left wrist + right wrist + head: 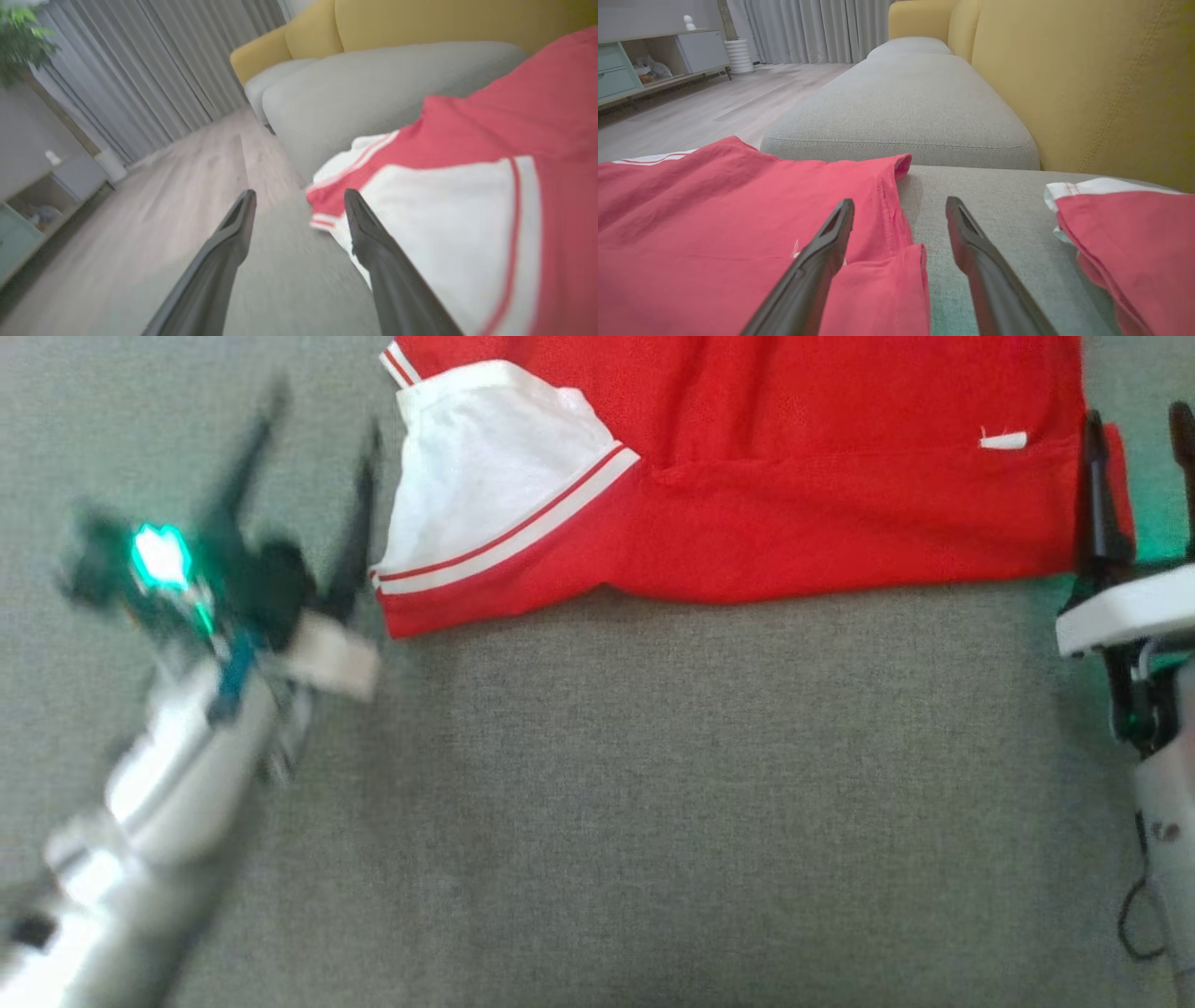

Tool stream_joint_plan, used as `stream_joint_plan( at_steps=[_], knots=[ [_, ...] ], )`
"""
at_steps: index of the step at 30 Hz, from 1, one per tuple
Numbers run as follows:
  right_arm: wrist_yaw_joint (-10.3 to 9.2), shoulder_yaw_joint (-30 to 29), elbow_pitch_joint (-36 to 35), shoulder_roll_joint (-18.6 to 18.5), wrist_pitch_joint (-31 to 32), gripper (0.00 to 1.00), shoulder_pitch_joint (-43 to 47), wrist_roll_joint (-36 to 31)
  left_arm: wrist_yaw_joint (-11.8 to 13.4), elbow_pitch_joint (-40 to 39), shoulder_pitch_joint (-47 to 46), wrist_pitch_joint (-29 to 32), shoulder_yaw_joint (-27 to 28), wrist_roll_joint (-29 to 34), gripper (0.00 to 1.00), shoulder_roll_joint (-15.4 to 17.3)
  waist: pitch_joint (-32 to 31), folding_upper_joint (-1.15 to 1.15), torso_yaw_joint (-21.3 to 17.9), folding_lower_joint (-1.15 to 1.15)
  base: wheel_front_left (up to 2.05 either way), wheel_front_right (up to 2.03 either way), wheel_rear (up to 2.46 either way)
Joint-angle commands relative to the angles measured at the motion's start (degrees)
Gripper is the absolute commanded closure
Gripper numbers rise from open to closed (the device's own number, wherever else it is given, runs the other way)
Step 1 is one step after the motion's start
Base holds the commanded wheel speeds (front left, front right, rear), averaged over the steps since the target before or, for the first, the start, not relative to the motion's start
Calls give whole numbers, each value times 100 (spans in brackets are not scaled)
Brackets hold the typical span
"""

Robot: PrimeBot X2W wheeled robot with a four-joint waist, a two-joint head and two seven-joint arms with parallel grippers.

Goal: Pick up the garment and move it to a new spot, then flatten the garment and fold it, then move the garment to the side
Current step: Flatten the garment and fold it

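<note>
As the garment [794,476] lies between (apparently untouched), left gripper [327,415] and right gripper [1137,420] gape.

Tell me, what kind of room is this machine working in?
Most likely a home living room: a yellow-backed sofa with grey cushions, long grey curtains, and a low sideboard.

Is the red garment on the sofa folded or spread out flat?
Folded, at least once: the red garment lies on the grey cushion with one red layer doubled over another near its edge.
</note>
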Motion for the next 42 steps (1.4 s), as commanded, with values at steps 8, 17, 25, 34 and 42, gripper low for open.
stream_joint_plan(
  at_steps=[8, 17, 25, 34, 42],
  knots=[
    [-5, -176, -250, 258, -59, 0, 738, -24, -289, -122, 1484, -28, 645, -737, 0, -522, -409, 0, -13, 0, 0, 0, 0],
    [-5, -196, -326, 360, -59, 0, 867, -42, -571, 606, 1734, -28, 879, -1077, 0, -934, -427, 0, -126, 0, 0, 0, 0],
    [-5, -229, -294, 347, -59, 0, 893, -41, -700, 953, 1473, -28, 868, -771, 6, -953, -349, 0, -132, 0, 0, 0, 0],
    [-5, -241, -250, 374, -59, 0, 891, -62, -602, 903, 1394, -28, 819, -308, 10, -867, -352, 0, -94, 0, 0, 0, 0],
    [-5, -170, -224, 369, -59, 0, 850, -44, -646, 787, 1343, -28, 816, -78, 100, -838, -317, 0, -99, 0, 0, 0, 0]
  ],
)
